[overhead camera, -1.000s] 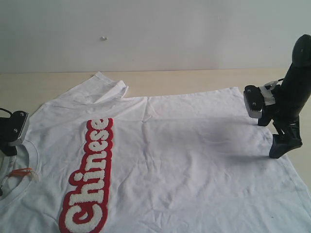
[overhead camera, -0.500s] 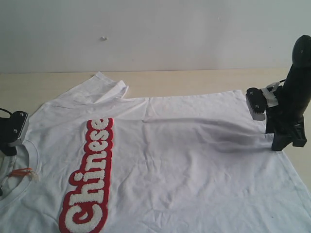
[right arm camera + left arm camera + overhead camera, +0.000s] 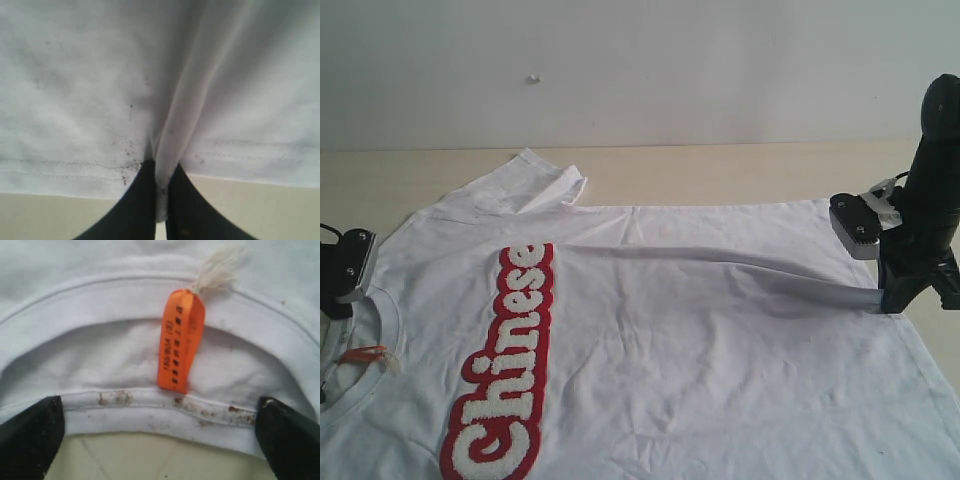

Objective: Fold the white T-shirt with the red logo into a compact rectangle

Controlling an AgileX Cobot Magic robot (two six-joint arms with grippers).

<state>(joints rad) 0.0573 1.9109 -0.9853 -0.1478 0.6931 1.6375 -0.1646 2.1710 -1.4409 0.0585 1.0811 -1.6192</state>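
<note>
A plain pale wall [image 3: 720, 60] behind — one small speck [image 3: 533, 78] on it — and a light beige tabletop [image 3: 720, 172] below.

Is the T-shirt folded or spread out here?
Spread out. The white T-shirt lies flat, red logo up; only a pinched ridge rises to the shut right claw.

We see a pale beige, flat tabletop [image 3: 740, 170] running as a band across the exterior view and meeting a plain off-white wall [image 3: 740, 70] along a straight horizontal line. On that wall we note one small grey speck [image 3: 533, 78], left of centre, well above the table line. Both wrist views show a strip of the same beige surface; the left one shows faint thin lines on it.
</note>
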